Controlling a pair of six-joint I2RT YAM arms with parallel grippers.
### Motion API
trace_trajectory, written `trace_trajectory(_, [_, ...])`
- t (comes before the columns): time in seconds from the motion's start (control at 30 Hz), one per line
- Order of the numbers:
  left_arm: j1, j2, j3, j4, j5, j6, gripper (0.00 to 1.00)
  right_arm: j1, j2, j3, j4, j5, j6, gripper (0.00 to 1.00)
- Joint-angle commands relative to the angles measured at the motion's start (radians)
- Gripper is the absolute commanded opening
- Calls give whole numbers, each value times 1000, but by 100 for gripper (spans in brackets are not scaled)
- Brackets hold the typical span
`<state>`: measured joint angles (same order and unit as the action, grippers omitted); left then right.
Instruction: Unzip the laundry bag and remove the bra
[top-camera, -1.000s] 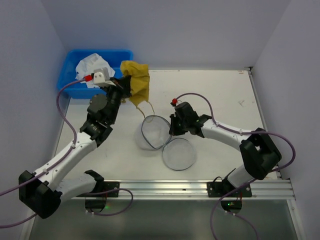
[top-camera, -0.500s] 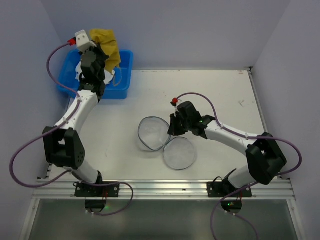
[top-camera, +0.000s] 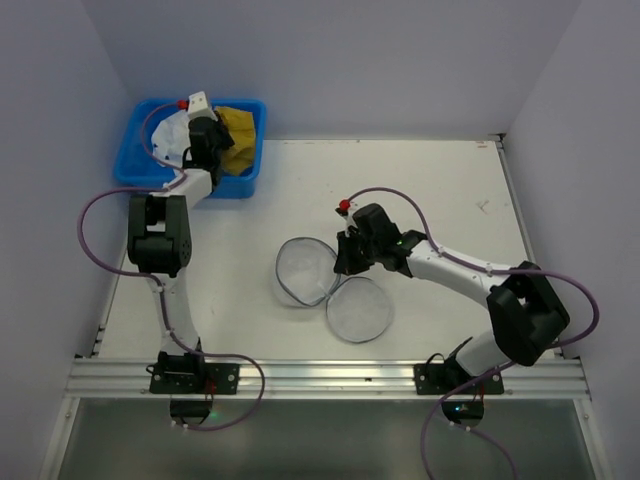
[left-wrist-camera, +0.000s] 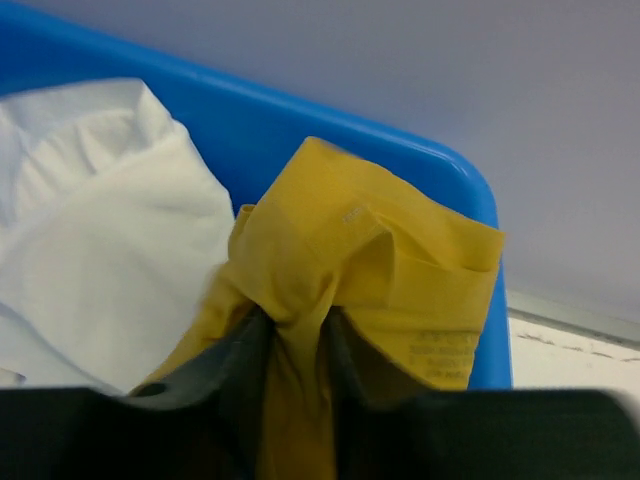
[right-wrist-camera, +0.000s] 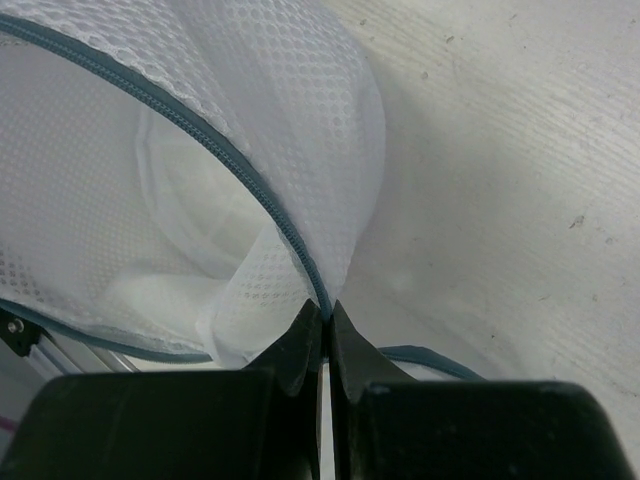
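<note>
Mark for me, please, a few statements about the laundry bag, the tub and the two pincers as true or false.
1. The yellow fabric garment lies on the bare table. False: it is at the blue plastic tub, pinched between the fingers of the left pincer.
2. The right pincer is shut on the zippered rim of the white mesh laundry bag. True.
3. The laundry bag is zipped closed. False: it lies open, with its round mesh lid folded out beside it.
4. A white cloth lies in the blue tub. True.
</note>
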<state>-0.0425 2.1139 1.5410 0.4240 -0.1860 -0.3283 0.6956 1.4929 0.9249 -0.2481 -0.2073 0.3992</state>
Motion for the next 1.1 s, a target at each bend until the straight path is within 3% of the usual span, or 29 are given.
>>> trace_trajectory(0.0, [-2,-31,48,19,95,-49,38,2,23,29,4,-27,-33,0])
trace_trajectory(0.07, [-2,-90,1,9,99,-63,60,4,30,46,-2,-24,-45,0])
trace_trajectory(0.1, [-2,-118,-15,-1,109,-70,76,2,41,55,-8,-23,-62,0])
trace_trajectory(0.2, [-7,-257,-92,-68,137,-116,86,2,72,109,-68,-7,-109,0])
trace_trajectory(0.43, [-129,-621,-367,-379,181,-258,87,2,104,186,-89,31,-158,2])
trace_trajectory(0.6, [-279,-856,-651,-399,216,-279,84,1,102,224,-100,46,-178,16])
trace_trajectory(0.63, [-290,-899,-729,-418,221,-285,84,1,96,230,-100,51,-177,25])
trace_trajectory(0.8, [-344,-982,-923,-407,230,-334,82,-16,21,215,-100,115,-100,46])
trace_trajectory(1.0, [-353,-960,-1021,-363,221,-330,81,-93,-159,65,-99,243,101,56])
trace_trajectory(1.07, [-353,-936,-1029,-344,226,-327,80,-138,-213,-32,-99,272,191,72])
